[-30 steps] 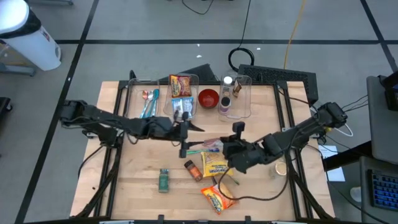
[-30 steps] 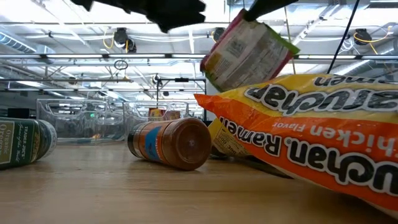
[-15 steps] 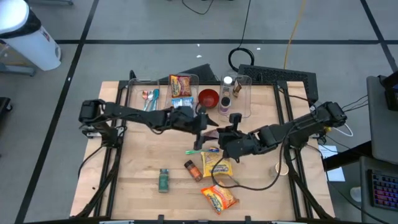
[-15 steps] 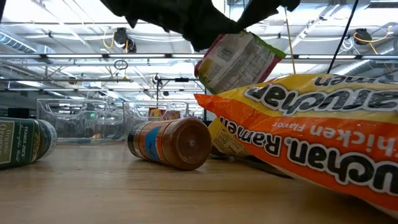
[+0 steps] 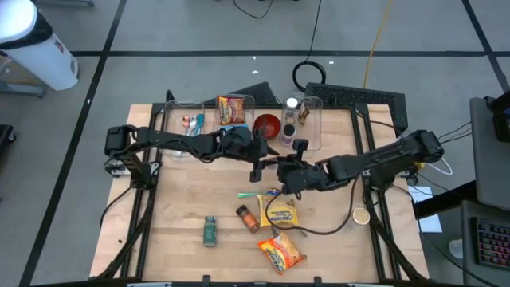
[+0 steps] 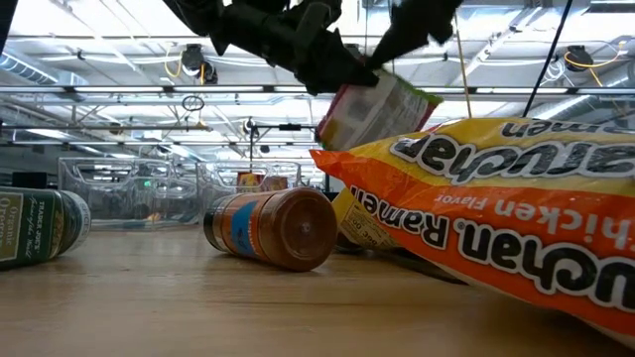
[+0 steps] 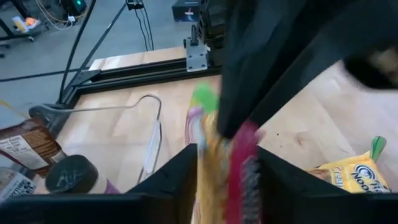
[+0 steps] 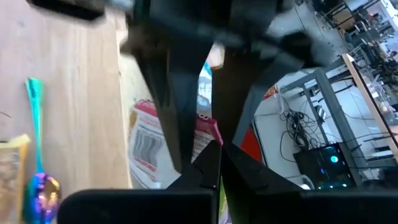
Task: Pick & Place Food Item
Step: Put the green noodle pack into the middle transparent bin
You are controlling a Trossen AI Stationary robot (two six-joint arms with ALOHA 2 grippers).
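Note:
A food packet with pink and green edges and a printed white face [image 6: 372, 111] hangs above the middle of the table between my two grippers. My right gripper [image 5: 287, 171] is shut on it, and the packet also shows in the right wrist view [image 8: 149, 149]. My left gripper [image 5: 261, 158] has come from the table's left. Its two fingers stand open on either side of the packet, which is seen edge-on in the left wrist view [image 7: 224, 162]. In the low view the left gripper [image 6: 322, 61] is at the packet's upper corner. My right gripper pinches the packet's pink sealed edge [image 8: 208, 132] between its two shut fingers. The packet hangs tilted below the fingers, lifted clear of the table. My left gripper has the packet between its fingers [image 7: 186, 177]; I cannot tell whether they touch it.
On the table below lie a yellow noodle packet [image 5: 277, 211], an orange ramen packet [image 5: 280, 253], a spice jar on its side [image 5: 247, 217], a green jar [image 5: 209, 231] and a teal spoon [image 5: 251, 194]. Clear bins [image 5: 301, 119] and a red bowl [image 5: 267, 126] stand along the far edge.
My left gripper has gone toward the table's right edge, up to the packet, and now has it between its fingers. My right gripper has carried the lifted packet toward the far edge, to meet the left gripper. The packet stays clear of the table.

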